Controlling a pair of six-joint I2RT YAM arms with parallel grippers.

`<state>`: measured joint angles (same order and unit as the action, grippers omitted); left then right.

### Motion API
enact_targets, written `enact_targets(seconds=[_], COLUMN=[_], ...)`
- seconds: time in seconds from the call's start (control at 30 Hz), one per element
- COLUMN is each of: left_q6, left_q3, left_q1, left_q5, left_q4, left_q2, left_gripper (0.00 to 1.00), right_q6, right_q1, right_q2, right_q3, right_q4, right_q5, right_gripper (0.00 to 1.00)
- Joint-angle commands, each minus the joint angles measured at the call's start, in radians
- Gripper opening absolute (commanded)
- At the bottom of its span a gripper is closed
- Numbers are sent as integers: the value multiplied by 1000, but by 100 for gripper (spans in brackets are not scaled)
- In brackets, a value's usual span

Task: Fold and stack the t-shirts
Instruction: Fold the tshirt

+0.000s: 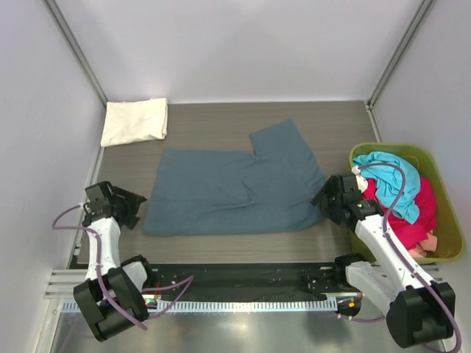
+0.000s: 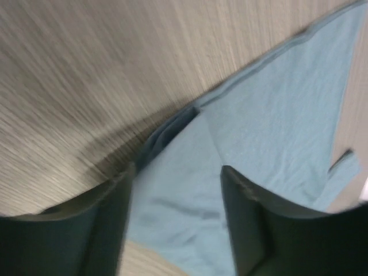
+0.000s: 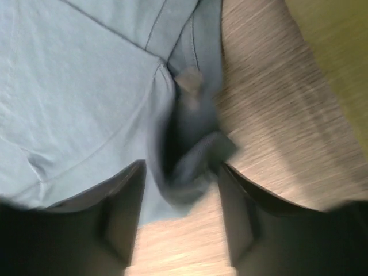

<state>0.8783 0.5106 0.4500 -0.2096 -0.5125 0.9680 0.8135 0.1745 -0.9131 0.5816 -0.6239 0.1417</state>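
On the table (image 1: 221, 118), from above: seeing the slate-blue t-shirt (image 1: 235, 191) spread flat at centre, one sleeve up toward the back. Spotting the cream-white t-shirt (image 1: 135, 121) folded in the far left corner, the turquoise t-shirt (image 1: 390, 176) and pink-red t-shirt (image 1: 421, 209) heaped in the olive bin (image 1: 444, 175) at right. Finding the left gripper (image 1: 136, 208) just beside the blue shirt's left edge, the right gripper (image 1: 321, 198) at its right corner. Over to the left wrist: fingers (image 2: 115, 230) parted, a blue corner lying loose between, not pinched. On to the right wrist: fingers (image 3: 123, 213) apart as well, straddling a bunched blue hem, olive bin close by.
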Motion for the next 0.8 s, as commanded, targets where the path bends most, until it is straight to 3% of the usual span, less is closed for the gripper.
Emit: enact_targets(seconds=[0.0, 0.17, 0.3, 0.37, 0.4, 0.57, 0.77], left_q6=[-9, -59, -131, -203, -241, -355, -357], left_q3=[86, 169, 221, 282, 305, 399, 367], left_q1=[9, 9, 9, 7, 9, -147, -157], left_q5=[-13, -51, -91, -119, -123, 85, 12], left_q4=[-41, -104, -149, -171, -217, -304, -251], left_q2=[-60, -179, -238, -229, -206, -121, -110], left_gripper=[73, 90, 96, 98, 98, 100, 100], right_q6=[-7, 6, -22, -82, -106, -263, -419], right_q1=[-3, 60, 166, 216, 220, 217, 148], right_q2=[75, 203, 123, 21, -107, -505, -987], right_q3=[-15, 35, 181, 251, 338, 668, 1167], right_q4=[-23, -66, -21, 16, 21, 35, 36], right_q5=[-50, -83, -5, 33, 50, 154, 216], right_gripper=[74, 81, 82, 82, 82, 82, 83])
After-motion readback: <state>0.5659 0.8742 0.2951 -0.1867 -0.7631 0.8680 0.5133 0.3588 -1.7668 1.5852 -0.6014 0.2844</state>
